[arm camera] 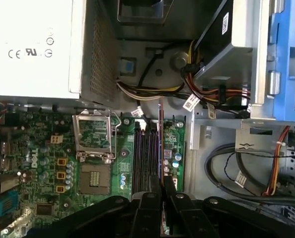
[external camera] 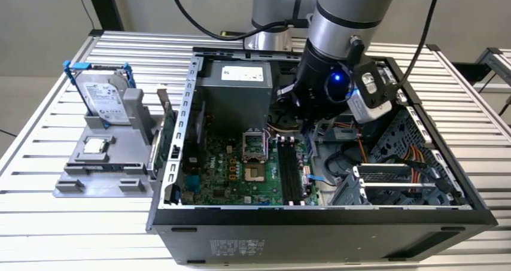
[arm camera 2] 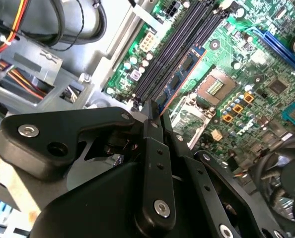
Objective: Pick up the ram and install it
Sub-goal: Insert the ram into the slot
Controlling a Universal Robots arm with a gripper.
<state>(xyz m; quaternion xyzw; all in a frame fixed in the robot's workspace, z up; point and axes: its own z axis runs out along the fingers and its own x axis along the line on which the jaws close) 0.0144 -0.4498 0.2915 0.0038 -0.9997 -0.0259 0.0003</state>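
Gripper (arm camera 2: 155, 124): nearest the lens, fingers clamped on the ram (arm camera 2: 180, 82), held edge-on over the memory slots (arm camera: 146, 153). Seating, by judgement: keep stick parallel to slot, press evenly.

The hand (arm camera: 161, 186) works in a narrow lane over the memory slots (arm camera: 146, 153), hemmed by the power supply (external camera: 236, 97) toward the case's back and the drive cage (external camera: 399, 178) with loose cables (arm camera: 247, 168) alongside. Above the bare processor socket (external camera: 254, 145) the way stands open.

exterior overhead, wrist views near motherboard (arm camera: 103, 163)
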